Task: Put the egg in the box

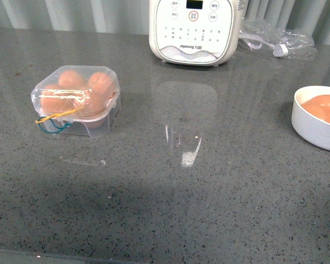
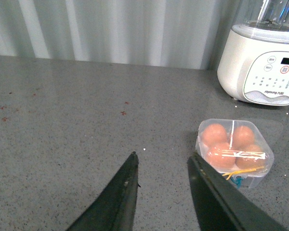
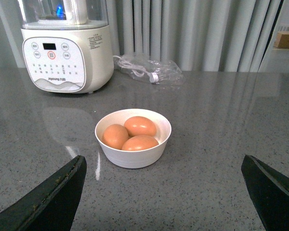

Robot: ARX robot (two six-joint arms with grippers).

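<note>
The clear plastic box (image 1: 77, 99) stands at the left of the grey counter with its lid down and several brown eggs inside; yellow and blue cords hang at its front. It also shows in the left wrist view (image 2: 234, 152). Three brown eggs (image 3: 133, 133) lie in a round white bowl (image 3: 133, 156); the bowl shows at the right edge of the front view (image 1: 314, 124). My left gripper (image 2: 163, 161) is open and empty, short of the box and beside it. My right gripper (image 3: 164, 168) is wide open and empty, short of the bowl. Neither arm shows in the front view.
A white Joyoung blender (image 1: 197, 30) stands at the back middle of the counter. A clear plastic bag with a cable (image 1: 275, 39) lies to its right. Curtains hang behind the counter.
</note>
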